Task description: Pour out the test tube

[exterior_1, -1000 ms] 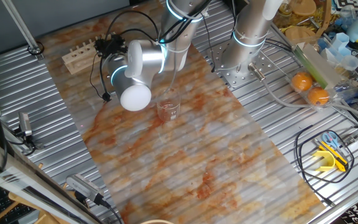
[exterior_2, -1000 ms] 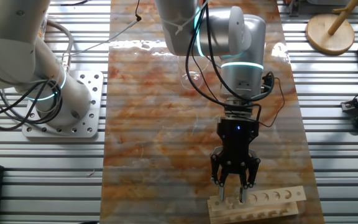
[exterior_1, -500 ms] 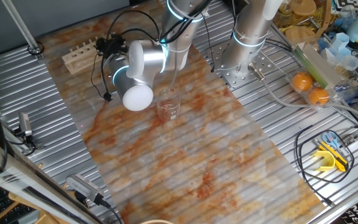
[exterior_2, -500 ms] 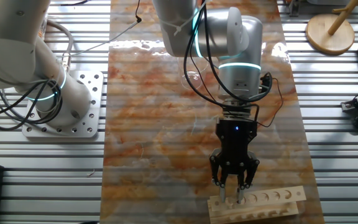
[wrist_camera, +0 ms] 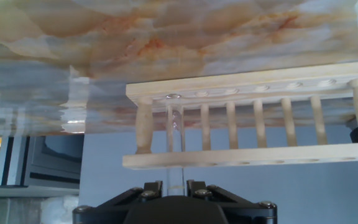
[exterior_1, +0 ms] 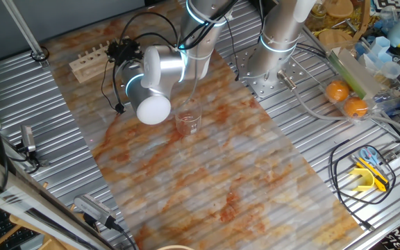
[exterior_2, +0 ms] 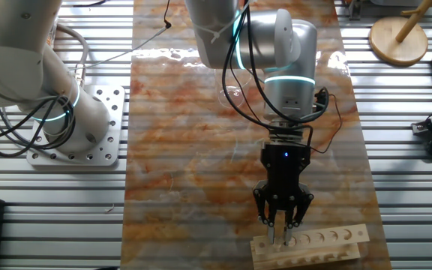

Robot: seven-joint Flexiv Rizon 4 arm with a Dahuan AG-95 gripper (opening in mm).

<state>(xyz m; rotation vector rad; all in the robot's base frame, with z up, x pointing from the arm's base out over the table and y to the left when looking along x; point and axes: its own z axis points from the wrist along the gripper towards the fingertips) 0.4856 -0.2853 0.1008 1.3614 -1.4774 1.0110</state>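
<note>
The test tube [wrist_camera: 175,134] is a slim clear glass tube standing upright in the end hole of the pale wooden rack [wrist_camera: 253,160]. In the hand view it runs down between my two black fingers, which press close on either side of it. From the other fixed view my gripper [exterior_2: 278,237] points nearly level at the left end of the rack [exterior_2: 328,241], its fingers drawn narrow. The tube itself is too faint to make out there. In one fixed view the rack [exterior_1: 89,60] lies at the far left and my arm's wrist hides the fingertips.
A wider clear glass beaker [exterior_1: 189,118] stands on the marbled mat behind my arm. A second arm's base [exterior_2: 73,120] is bolted to the left of the mat. Two oranges [exterior_1: 346,97] and clutter sit at the far right.
My fingers have drawn inward around the tube in the rack. The arm has barely shifted; rack and beaker have not moved.
</note>
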